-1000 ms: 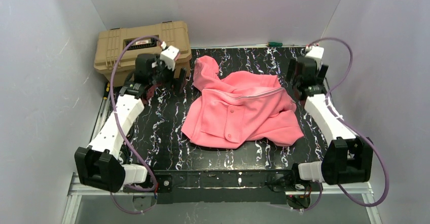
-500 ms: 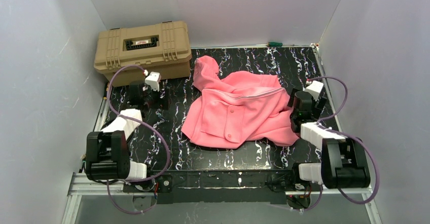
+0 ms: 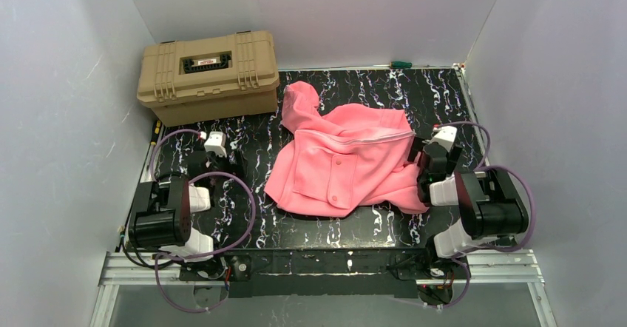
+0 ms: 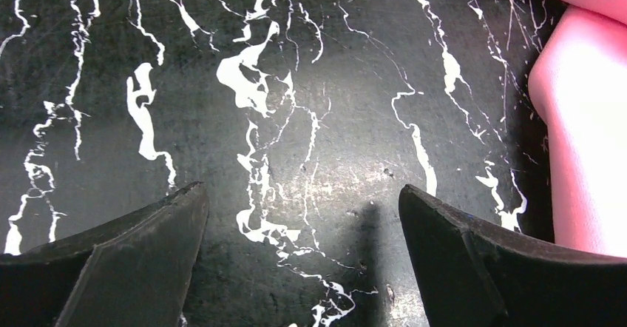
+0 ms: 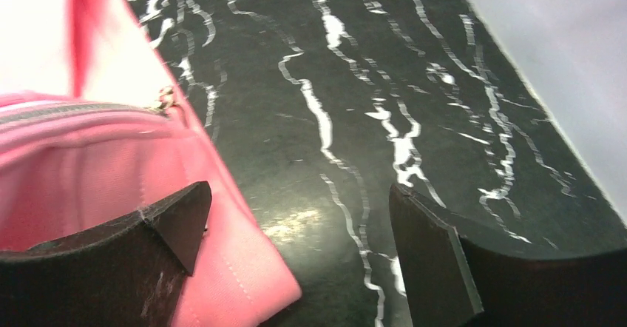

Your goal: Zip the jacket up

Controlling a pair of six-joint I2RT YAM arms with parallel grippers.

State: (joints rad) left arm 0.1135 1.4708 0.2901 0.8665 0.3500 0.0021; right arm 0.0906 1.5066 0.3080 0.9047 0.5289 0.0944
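The salmon-pink jacket (image 3: 347, 157) lies crumpled in the middle of the black marbled table (image 3: 325, 227), hood toward the back, with a zipper line running across its upper part. My left gripper (image 3: 231, 163) hovers open over bare table to the jacket's left; in the left wrist view the gripper (image 4: 301, 190) holds nothing and the jacket (image 4: 584, 135) shows at the right edge. My right gripper (image 3: 418, 170) is open at the jacket's right side. In the right wrist view the gripper (image 5: 299, 190) has its left finger over the jacket (image 5: 89, 164), beside the zipper (image 5: 74, 111) and its metal pull (image 5: 166, 99).
A tan hard case (image 3: 207, 75) stands at the back left corner. A small green-handled tool (image 3: 400, 63) lies at the back edge. White walls close in the table on three sides. Both arms are folded low near the front corners.
Both arms have drawn back from the far side of the table and folded down toward their bases, bringing the grippers low beside the jacket. The jacket has not moved.
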